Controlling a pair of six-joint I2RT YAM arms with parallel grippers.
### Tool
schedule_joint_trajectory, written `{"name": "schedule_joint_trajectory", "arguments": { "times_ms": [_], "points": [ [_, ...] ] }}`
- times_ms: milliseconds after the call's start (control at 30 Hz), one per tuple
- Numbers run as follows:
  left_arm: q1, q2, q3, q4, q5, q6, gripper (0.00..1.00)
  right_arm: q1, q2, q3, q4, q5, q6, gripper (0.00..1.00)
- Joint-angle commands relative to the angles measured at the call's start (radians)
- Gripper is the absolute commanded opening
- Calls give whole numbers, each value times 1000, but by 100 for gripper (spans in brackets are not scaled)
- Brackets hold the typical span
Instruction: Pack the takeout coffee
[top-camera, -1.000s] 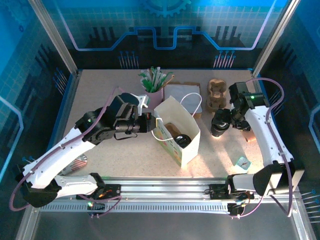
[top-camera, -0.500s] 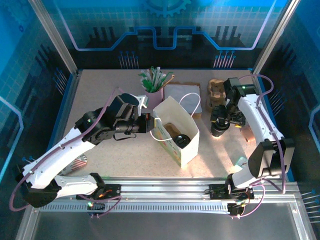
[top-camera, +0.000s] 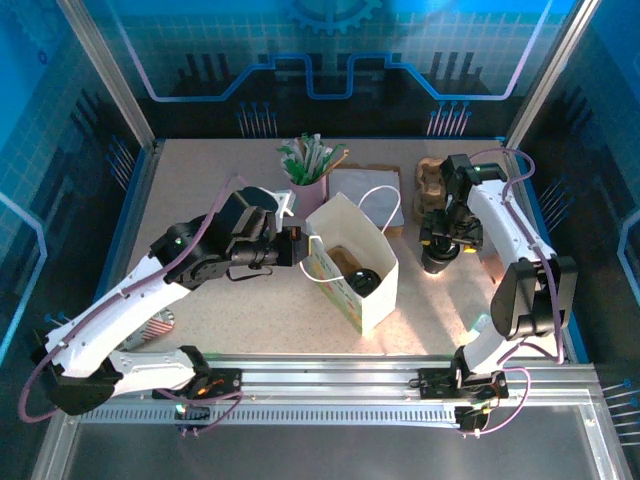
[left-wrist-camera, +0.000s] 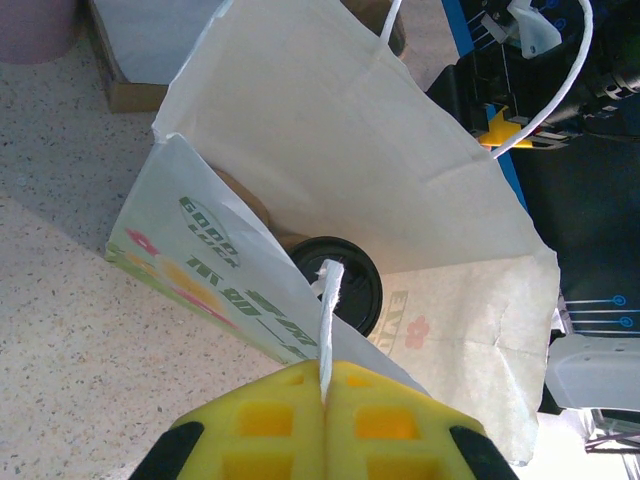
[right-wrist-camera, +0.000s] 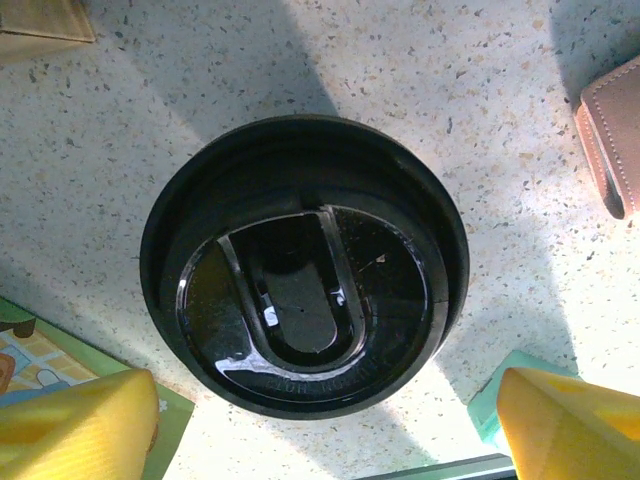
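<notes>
One takeout coffee (top-camera: 437, 262) stands on the table right of the bag. From above its black lid (right-wrist-camera: 305, 265) hides the cup. My right gripper (right-wrist-camera: 325, 420) hangs directly over it, open, with the yellow fingers (right-wrist-camera: 80, 425) wide on either side and apart from the lid. The white paper bag (top-camera: 355, 265) stands open mid-table, and a second black lid (left-wrist-camera: 345, 285) lies inside it. My left gripper (left-wrist-camera: 325, 385) is shut on the bag's white cord handle (left-wrist-camera: 328, 310) at the bag's left side (top-camera: 300, 245).
A pink cup of sachets (top-camera: 308, 175) and a grey flat box (top-camera: 365, 190) stand behind the bag. A brown cardboard carrier (top-camera: 432, 182) sits at the back right. A small teal item (top-camera: 478, 322) lies near the right arm's base, and a tan pouch edge (right-wrist-camera: 610, 130) lies beside the cup.
My right arm has swung in toward the back and settled over the cup on the table, its jaws narrowing slightly. The left gripper and the bag have not moved.
</notes>
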Motion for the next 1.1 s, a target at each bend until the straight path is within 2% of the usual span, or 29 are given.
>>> {"name": "schedule_joint_trajectory", "arguments": {
  "times_ms": [0,133,500,1067],
  "points": [
    [0,-13,20,-22,-26,27,0,12,22,-8,6,2,-6,87],
    [3,-14,18,-25,-24,28,0,38,25,-8,3,37,-4,85],
    [17,-15,18,-27,-23,32,0,37,42,-4,-6,85,8,87],
    [30,-17,11,-17,-11,33,0,34,71,-21,20,-4,-19,79]
  ]
}}
